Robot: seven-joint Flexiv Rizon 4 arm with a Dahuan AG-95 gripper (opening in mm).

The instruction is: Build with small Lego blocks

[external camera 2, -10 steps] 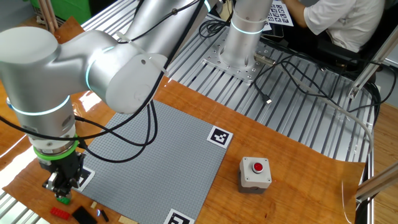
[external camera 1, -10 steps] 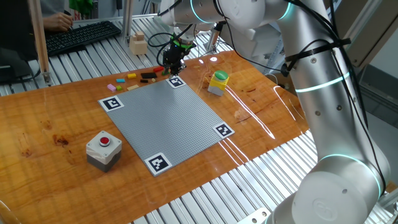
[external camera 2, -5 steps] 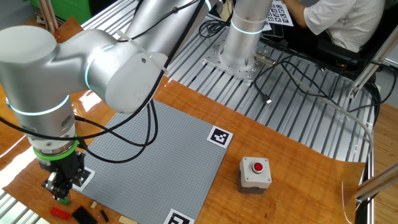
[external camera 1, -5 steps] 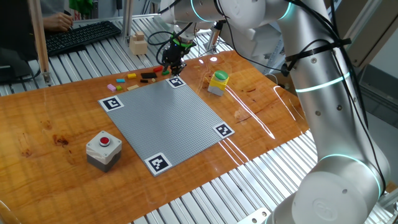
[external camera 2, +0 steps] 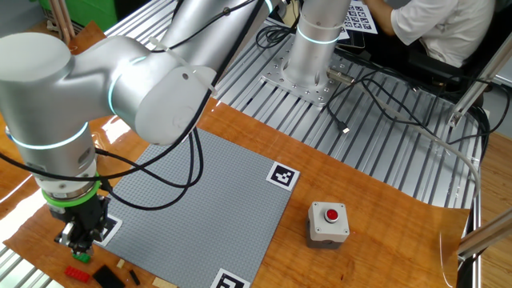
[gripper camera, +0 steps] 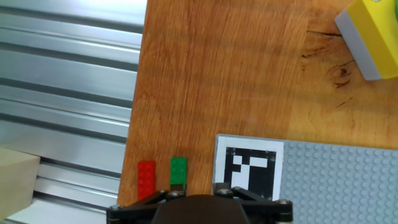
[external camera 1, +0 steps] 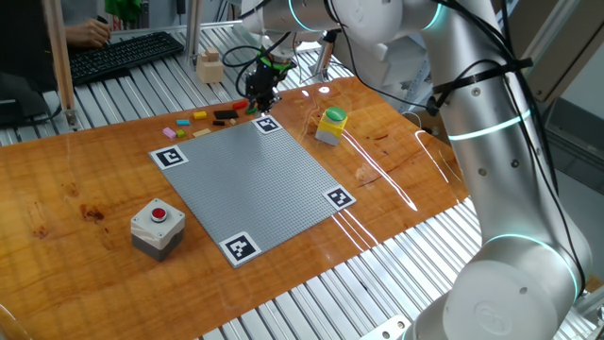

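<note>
Wood-topped desk (external camera 1: 85, 189) carries loose small Lego blocks (external camera 1: 203, 121) along its far left edge, beside the grey baseplate (external camera 1: 253, 178). Further right, the pincer (external camera 2: 80, 250) hovers over a green brick (gripper camera: 178, 172); whether it is apart or together I cannot tell. Picking seems underway: next, descend squarely onto that brick.

Bare wood beyond the green brick (gripper camera: 178, 172) and red brick (gripper camera: 147, 179); yellow push-button box seemingly well apart.
</note>
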